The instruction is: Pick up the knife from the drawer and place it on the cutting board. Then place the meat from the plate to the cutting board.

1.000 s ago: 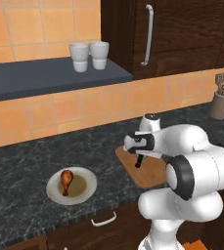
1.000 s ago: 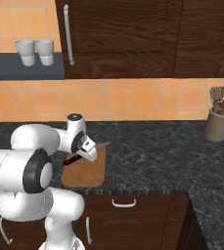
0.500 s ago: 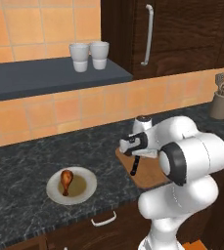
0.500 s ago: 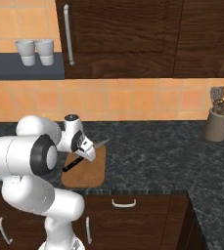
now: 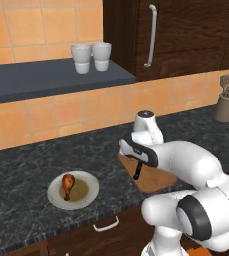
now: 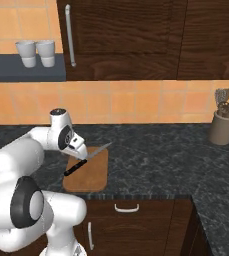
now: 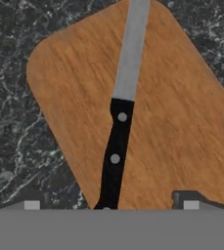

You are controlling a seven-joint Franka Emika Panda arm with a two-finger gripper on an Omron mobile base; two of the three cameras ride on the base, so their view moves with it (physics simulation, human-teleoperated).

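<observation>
**Inspector:** State of the jaws (image 7: 111, 205)?

**Assistant:** Released. In the hand view the two finger tips (image 7: 32, 205) stand far apart at the bottom, one on each side of the knife (image 7: 118, 117), with clear gaps between them and its black handle. Nothing is grasped.

**Inspector:** Where is the knife?

**Assistant:** Over the board (image 7: 172, 122). In the hand view the handle runs up the middle and the silver blade carries on past the top of the picture. From the right base view the knife (image 6: 86, 159) lies flat, blade tip toward the back of the bench (image 6: 156, 160), handle toward the front edge. It rests on the wood.

**Inspector:** The board itself?

**Assistant:** Flat on the bench near the front edge (image 5: 153, 179), partly covered by the arm.

**Inspector:** The meat?

**Assistant:** On the plate (image 5: 88, 192), well apart from the board, further left along the front edge. The drumstick (image 5: 67, 185) lies on the plate's left half.

**Inspector:** Anything else?

**Assistant:** Two cups (image 5: 91, 57) on the shelf (image 5: 46, 80); a utensil pot (image 6: 221, 125) at the back right.
</observation>
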